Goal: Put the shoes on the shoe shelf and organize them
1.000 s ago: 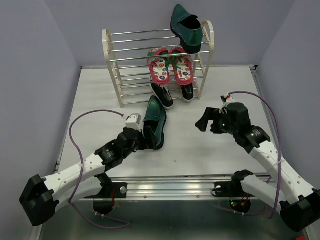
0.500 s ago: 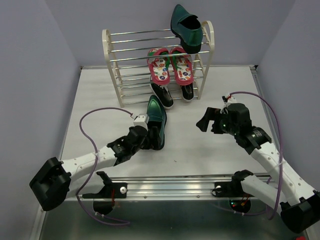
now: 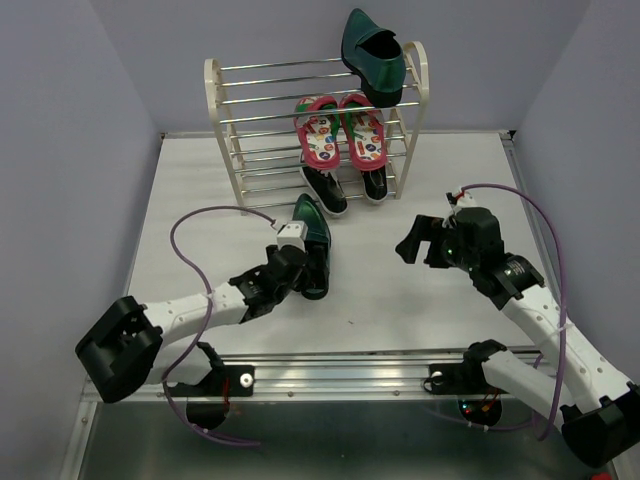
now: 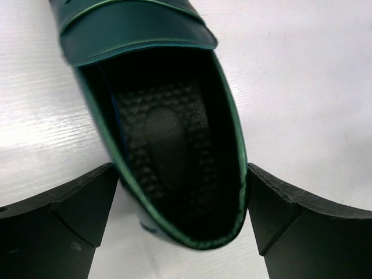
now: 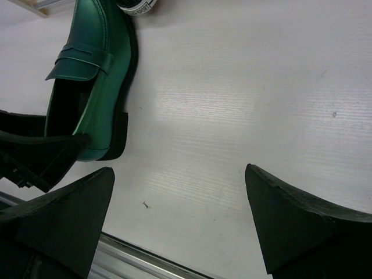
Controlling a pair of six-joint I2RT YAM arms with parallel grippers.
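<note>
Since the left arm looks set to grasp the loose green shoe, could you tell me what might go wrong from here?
1. The left gripper has its open fingers flanking only the heel of the loose green shoe; lifted, it may pivot toe-down or slip.
2. The other green shoe sits at the right end of the shoe shelf top tier; setting its mate beside it could nudge it off.

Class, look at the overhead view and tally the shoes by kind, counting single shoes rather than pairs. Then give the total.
Green dress shoes: 2
Red flip-flops: 2
Black sneakers: 2
Total: 6
</note>
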